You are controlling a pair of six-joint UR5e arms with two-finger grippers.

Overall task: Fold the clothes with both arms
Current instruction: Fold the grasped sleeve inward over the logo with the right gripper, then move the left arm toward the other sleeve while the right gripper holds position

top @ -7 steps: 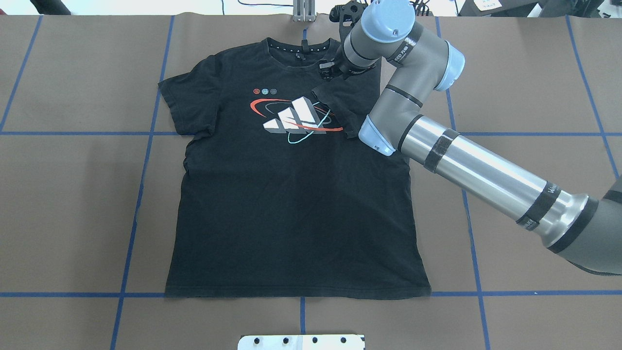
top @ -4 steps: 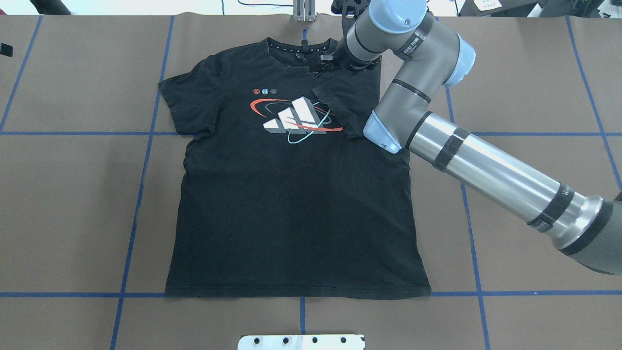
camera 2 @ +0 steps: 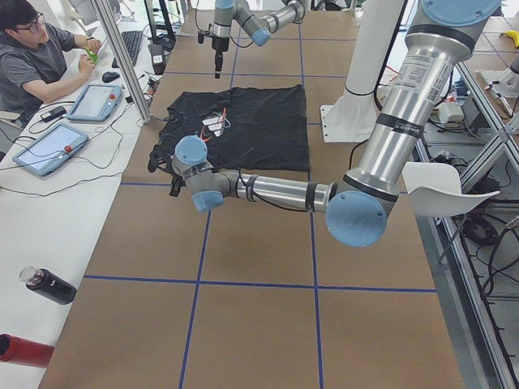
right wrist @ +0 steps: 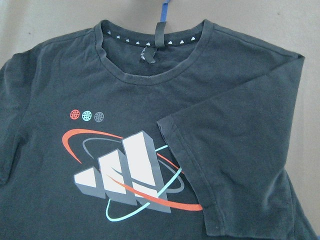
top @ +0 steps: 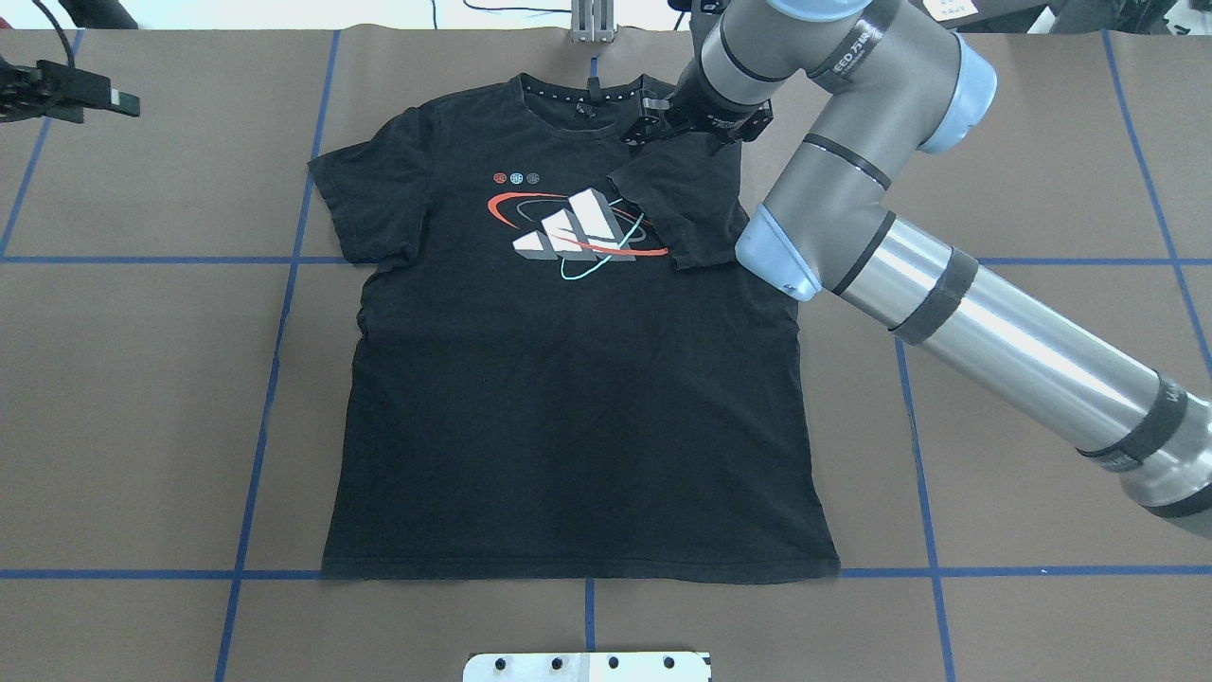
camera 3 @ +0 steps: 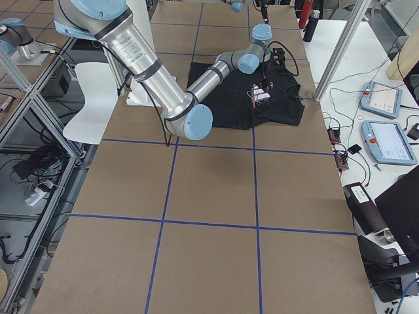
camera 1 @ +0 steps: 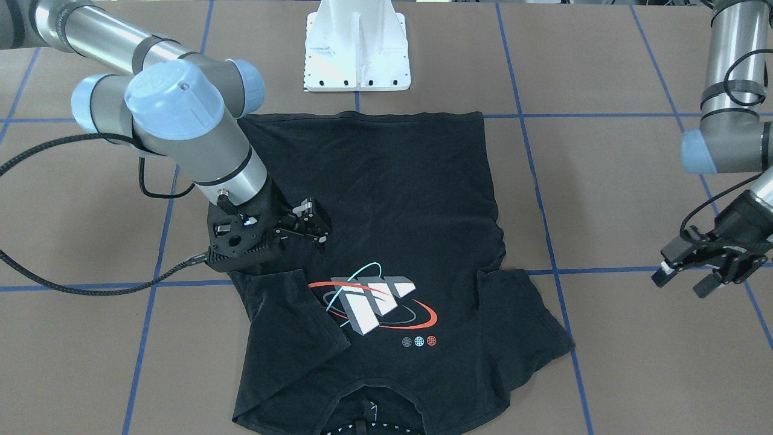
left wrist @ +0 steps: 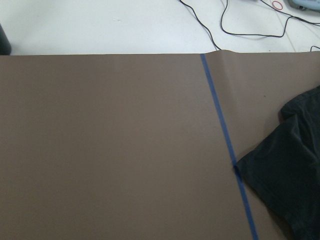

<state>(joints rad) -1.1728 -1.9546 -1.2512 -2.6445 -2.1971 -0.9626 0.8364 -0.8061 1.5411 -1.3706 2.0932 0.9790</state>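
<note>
Over the folded-in sleeve (top: 684,210), the right gripper (camera 1: 313,225) has risen clear, spread and empty; the left gripper (camera 1: 681,281), spread too, has entered, likely for the other sleeve (top: 346,204).

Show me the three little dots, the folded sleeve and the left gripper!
three little dots (top: 516,177), overhead view, the middle dot.
folded sleeve (top: 684,208), overhead view, middle of the flap.
left gripper (camera 1: 680,284), front-facing view, between its fingertips.

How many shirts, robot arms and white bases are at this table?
Black T-shirt: 1
Robot arms: 2, the left arm and the right arm
White pedestal base: 1
Total: 4
</note>
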